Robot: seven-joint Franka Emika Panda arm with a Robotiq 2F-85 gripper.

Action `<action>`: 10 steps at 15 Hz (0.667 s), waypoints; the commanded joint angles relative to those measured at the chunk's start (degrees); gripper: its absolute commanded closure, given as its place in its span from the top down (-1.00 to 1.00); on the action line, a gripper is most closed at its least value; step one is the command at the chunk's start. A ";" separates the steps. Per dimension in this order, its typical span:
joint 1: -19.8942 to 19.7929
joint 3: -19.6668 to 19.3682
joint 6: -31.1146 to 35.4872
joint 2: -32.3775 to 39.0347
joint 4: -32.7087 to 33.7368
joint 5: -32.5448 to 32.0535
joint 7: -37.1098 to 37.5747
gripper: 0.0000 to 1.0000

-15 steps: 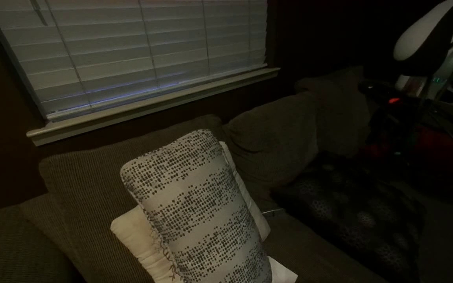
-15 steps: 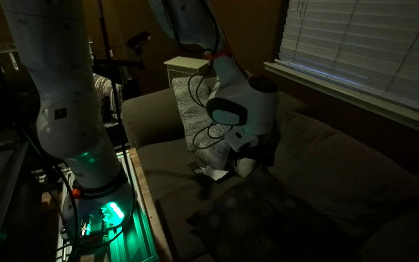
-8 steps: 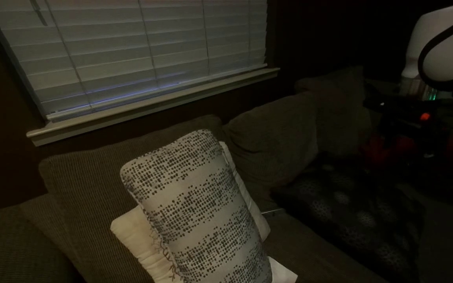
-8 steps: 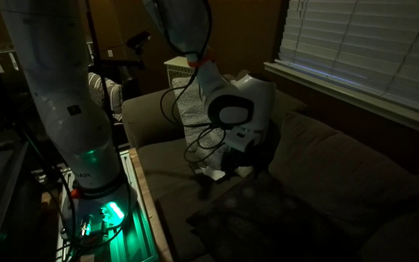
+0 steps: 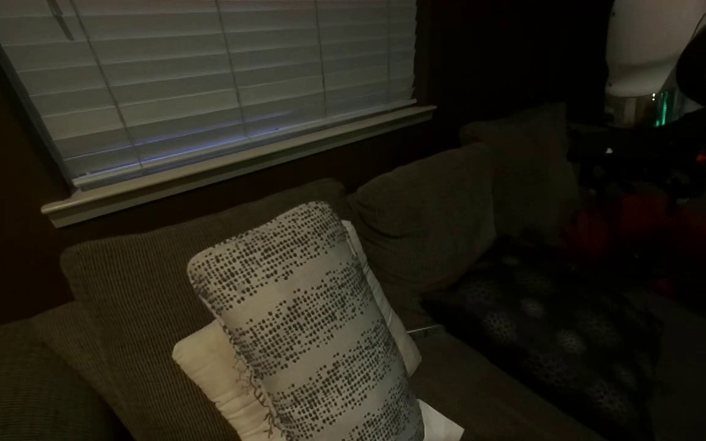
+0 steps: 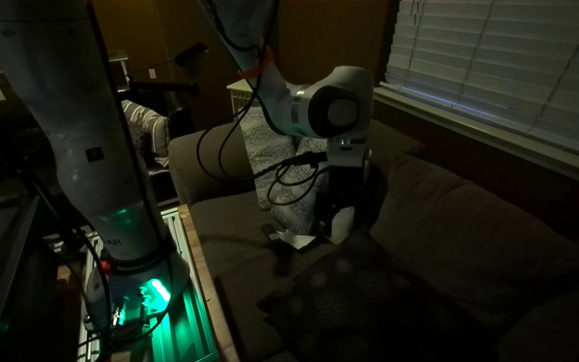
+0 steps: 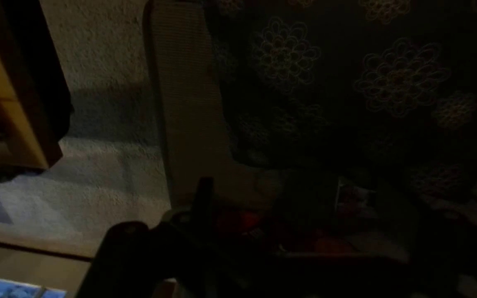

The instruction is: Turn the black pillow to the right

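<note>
The black pillow (image 5: 564, 337) with pale flower-like circles lies flat on the sofa seat in both exterior views (image 6: 334, 301). In the wrist view the pillow (image 7: 338, 82) fills the upper right, ahead of the fingers. My gripper (image 6: 344, 216) points down beyond the pillow's far corner, apart from it as far as I can tell. In the wrist view the gripper (image 7: 321, 203) is very dark; its fingers (image 7: 204, 194) stand wide apart with nothing held between them. The speckled pillow (image 5: 310, 324) leans on the cream pillow (image 5: 209, 361) at the sofa's end.
Sofa back cushions (image 6: 470, 216) stand along the window side. White paper (image 6: 297, 240) and a dark remote-like object (image 6: 269, 232) lie on the seat. A wood-edged base (image 6: 206, 286) runs along the sofa's front. Loose cables (image 6: 289, 176) hang from the arm.
The wrist has risen and swung from a tilt to nearly upright, with the gripper now pointing down. The black pillow has not visibly moved.
</note>
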 commanded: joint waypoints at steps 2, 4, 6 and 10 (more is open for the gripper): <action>-7.54 9.68 -2.19 -4.90 -1.99 -7.19 -7.25 1.00; -9.46 11.99 -0.17 -5.54 -3.08 -8.82 -11.48 1.00; -10.78 13.61 1.79 -5.81 -4.02 -10.28 -15.48 1.00; -12.61 15.13 6.50 -6.73 -6.05 -12.96 -24.21 1.00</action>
